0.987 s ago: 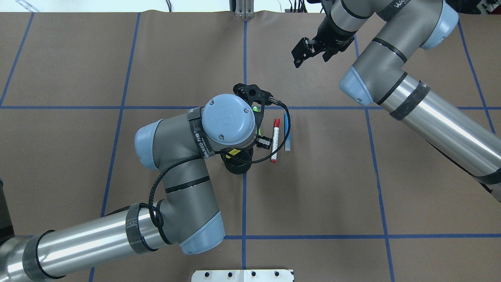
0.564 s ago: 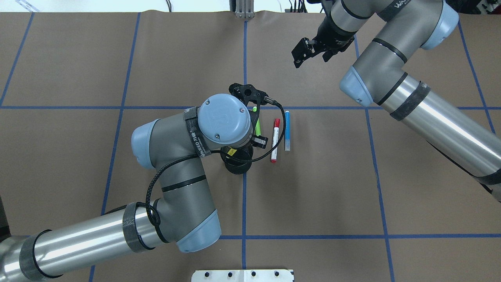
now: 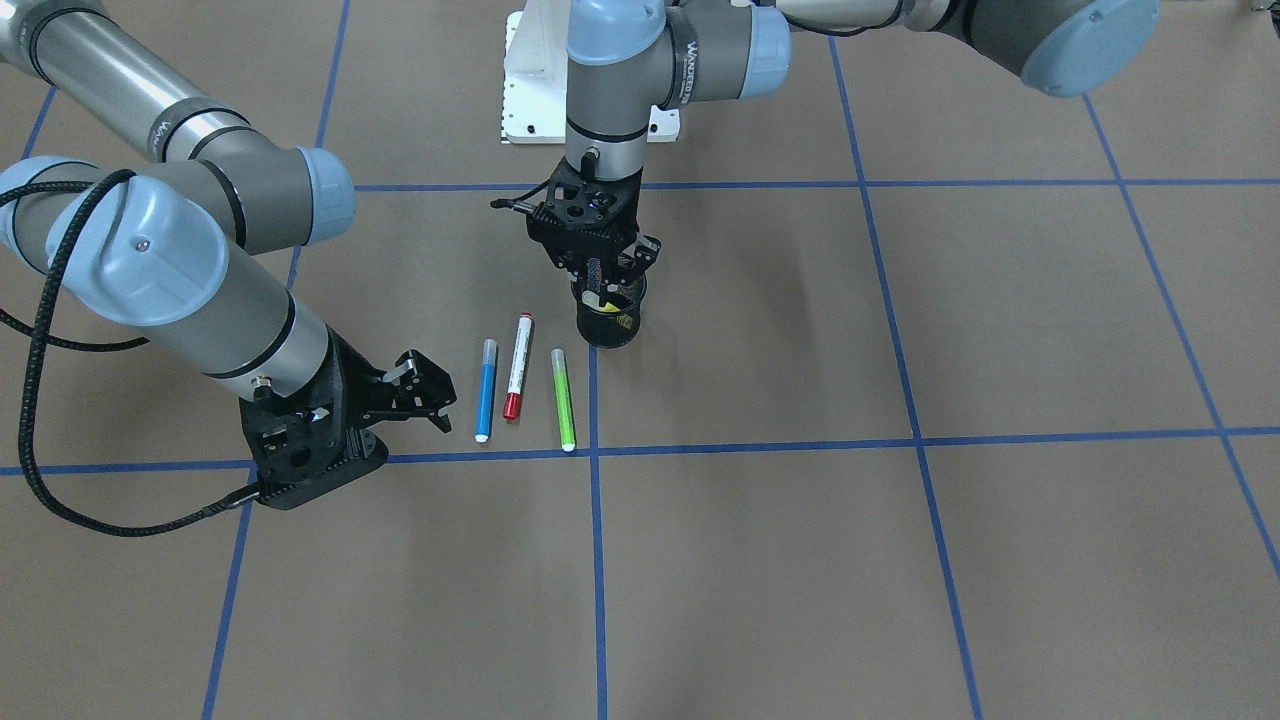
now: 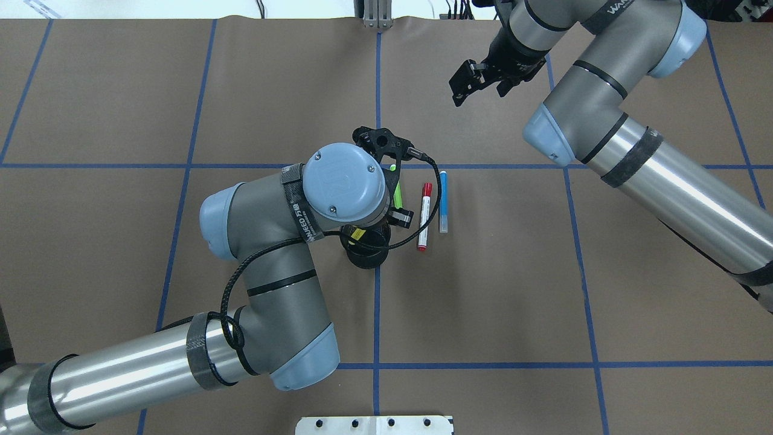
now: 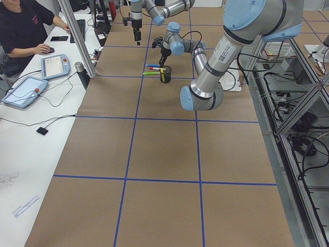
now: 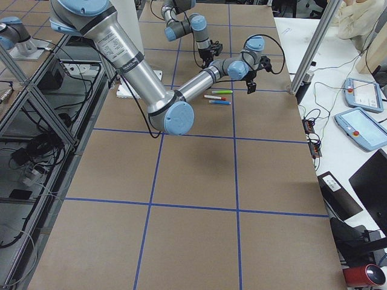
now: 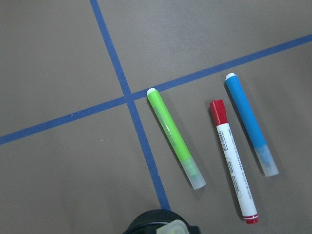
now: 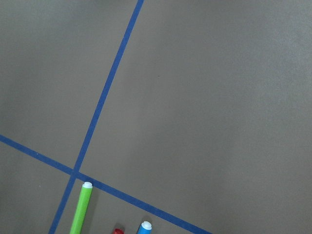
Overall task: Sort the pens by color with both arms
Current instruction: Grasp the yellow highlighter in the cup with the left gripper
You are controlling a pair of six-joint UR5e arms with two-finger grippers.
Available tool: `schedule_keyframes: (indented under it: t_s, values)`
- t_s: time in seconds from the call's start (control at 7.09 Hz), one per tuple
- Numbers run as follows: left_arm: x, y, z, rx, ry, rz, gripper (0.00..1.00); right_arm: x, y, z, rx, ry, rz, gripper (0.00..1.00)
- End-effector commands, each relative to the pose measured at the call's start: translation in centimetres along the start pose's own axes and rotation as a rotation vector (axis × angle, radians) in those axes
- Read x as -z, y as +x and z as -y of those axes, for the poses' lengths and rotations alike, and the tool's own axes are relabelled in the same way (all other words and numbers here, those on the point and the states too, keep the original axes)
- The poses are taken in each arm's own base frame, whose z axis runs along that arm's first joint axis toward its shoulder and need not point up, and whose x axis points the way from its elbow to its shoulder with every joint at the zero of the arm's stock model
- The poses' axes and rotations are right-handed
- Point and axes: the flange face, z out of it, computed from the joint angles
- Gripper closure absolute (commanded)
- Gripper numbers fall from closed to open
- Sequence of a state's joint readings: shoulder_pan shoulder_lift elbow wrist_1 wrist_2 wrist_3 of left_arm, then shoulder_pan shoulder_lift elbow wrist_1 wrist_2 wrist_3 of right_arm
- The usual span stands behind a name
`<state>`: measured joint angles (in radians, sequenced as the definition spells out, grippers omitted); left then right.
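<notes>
The left black gripper (image 3: 600,272) hangs over the black wire-mesh cup (image 3: 611,328) with the slim yellow pen (image 3: 600,297) inside; I cannot tell its grip. The right gripper (image 3: 428,396) is wide and empty. I think it should next go down for the blue pen (image 3: 486,390), lying flat nearest it.

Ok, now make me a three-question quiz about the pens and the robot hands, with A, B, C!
1. Which pen lies in the middle of the row? A blue, B green, C red-capped white pen.
2. How many pens lie flat on the table? A three, B one, C five.
3. The right gripper is: A clamping a pen, B open and empty, C shut tight.
Answers: C, it lies between the blue pen and the green pen; A, the left wrist view shows just those three; B, its jaws stand apart, holding nothing.
</notes>
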<state>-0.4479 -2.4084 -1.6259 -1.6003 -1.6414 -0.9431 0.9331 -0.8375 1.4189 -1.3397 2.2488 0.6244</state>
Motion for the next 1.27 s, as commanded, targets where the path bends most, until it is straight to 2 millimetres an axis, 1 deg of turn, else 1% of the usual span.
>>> schedule_keyframes:
  t_s: [0.0,0.28,0.56,1.13]
  values:
    - [-0.22,-0.37,0.04,-0.001,0.000,0.006,0.67,-0.17,-0.16,-0.09,0.002,-0.002,0.000,0.01]
    - [0.01,-0.57,0.40,0.003,0.006,0.006,0.67,-0.33,-0.25,-0.14,0.004,0.000,-0.004,0.01]
    - [0.14,-0.70,0.57,0.005,0.009,0.007,0.80,-0.40,-0.31,-0.17,0.005,-0.001,-0.004,0.01]
    - [0.19,-0.90,0.68,0.008,0.011,0.008,0.81,-0.29,-0.45,-0.13,0.005,0.001,-0.003,0.01]
